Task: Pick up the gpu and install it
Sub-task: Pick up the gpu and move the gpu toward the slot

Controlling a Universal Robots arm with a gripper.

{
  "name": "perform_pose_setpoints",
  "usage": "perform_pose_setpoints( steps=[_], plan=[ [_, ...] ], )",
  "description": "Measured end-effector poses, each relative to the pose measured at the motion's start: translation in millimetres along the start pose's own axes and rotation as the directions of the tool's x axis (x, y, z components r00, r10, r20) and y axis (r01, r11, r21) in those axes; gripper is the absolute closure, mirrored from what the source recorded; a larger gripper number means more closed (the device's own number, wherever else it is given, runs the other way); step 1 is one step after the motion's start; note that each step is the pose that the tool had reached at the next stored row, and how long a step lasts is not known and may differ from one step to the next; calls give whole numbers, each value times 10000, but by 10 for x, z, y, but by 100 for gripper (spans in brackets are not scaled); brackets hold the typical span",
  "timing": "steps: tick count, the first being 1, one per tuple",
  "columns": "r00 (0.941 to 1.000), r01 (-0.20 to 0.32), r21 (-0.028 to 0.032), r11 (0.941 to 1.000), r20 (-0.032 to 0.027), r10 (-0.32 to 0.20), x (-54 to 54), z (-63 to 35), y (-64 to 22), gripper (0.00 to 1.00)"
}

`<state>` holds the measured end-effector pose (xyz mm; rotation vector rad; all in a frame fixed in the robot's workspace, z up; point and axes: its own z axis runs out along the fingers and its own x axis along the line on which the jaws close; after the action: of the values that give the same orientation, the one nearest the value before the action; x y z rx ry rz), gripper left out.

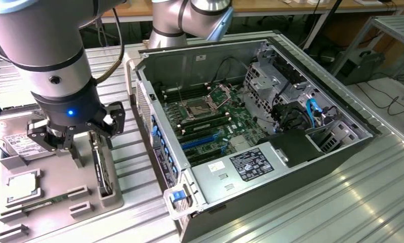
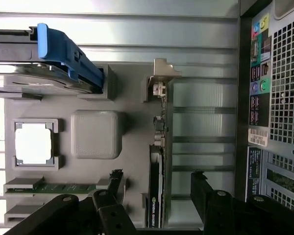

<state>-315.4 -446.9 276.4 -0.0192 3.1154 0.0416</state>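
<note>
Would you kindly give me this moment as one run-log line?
thin dark rectangular circuit card with pale metal bracket: on edge in grey plastic tray | jaws: open over card, no contact | install: not done

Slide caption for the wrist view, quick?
Open gripper above the gpu, standing on edge in the grey tray beside the computer case.

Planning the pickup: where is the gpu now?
At the exterior view's left, the gpu stands on edge in the gray tray, below the open gripper, beside the computer case.
</note>
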Motion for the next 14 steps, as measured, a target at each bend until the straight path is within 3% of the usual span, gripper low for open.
perform_pose_setpoints(
  steps=[14],
  plan=[
    [10000,-87,18,10000,2,87,11,285,-52,34]
  ],
)
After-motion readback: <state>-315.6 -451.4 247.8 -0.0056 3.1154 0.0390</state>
